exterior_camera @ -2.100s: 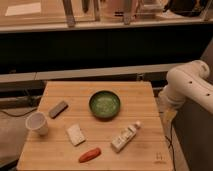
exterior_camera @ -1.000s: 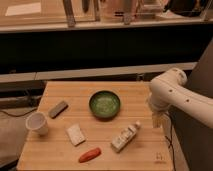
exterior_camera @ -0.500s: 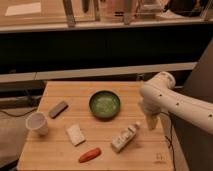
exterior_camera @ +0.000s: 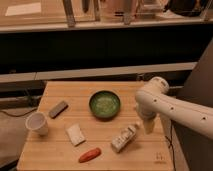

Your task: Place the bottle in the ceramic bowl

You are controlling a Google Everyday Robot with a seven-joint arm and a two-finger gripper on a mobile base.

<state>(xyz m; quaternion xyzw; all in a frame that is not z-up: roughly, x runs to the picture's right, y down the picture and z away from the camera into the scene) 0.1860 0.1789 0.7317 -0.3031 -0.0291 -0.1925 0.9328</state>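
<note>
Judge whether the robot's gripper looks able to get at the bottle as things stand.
Probably yes. The gripper hangs close beside the bottle, which lies on the table with nothing between them. The ceramic bowl sits apart, behind the bottle.

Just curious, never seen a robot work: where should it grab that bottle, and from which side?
Probably mid-body, coming straight down from above. The bottle lies flat on the table, slim and slanted, so closing across its narrow width suits best. The gripper hangs just beside its cap end.
</note>
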